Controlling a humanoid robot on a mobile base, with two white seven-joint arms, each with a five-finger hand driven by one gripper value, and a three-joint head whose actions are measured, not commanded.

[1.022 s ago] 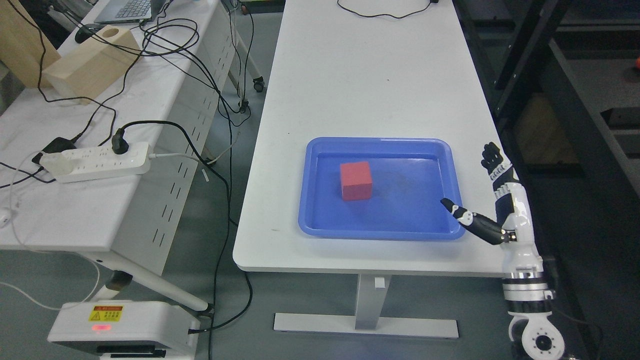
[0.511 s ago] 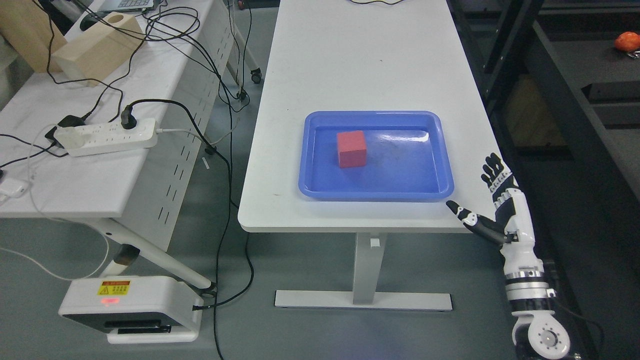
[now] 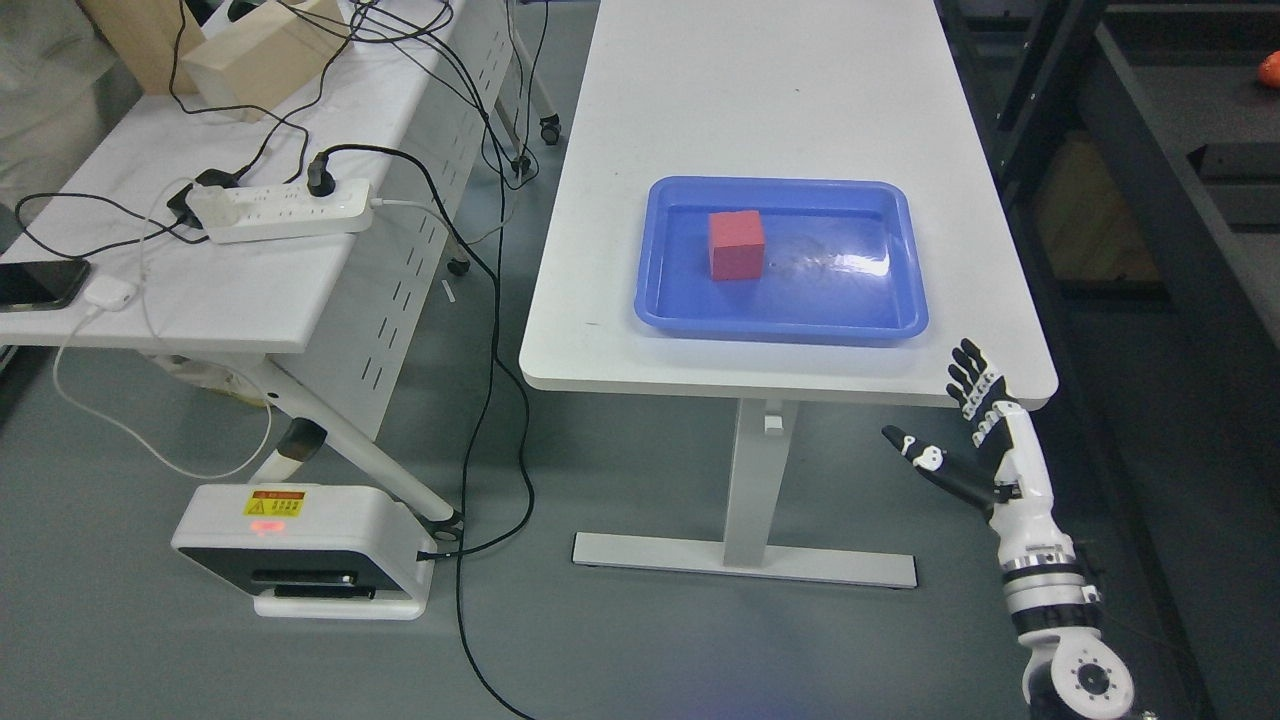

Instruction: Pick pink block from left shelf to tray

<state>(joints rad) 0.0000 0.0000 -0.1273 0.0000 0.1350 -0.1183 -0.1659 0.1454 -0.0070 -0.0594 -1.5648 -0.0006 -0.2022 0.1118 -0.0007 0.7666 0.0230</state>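
Block [image 3: 737, 244] — reddish-pink, square-on to the tray's [image 3: 905, 325] edges, no long axis — sits toward the tray's left end, unobstructed. Right hand [image 3: 970, 450] hangs below the desk's [image 3: 760, 80] front-right corner, fingers spread, empty.

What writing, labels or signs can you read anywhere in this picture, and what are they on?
No text here can be read.
Yellow warning label on the white floor unit: it carries a triangle sign and a red strip, but the print is too small to read.
Power strip, blue tray, pink block, phone and right robot hand: no readable print.
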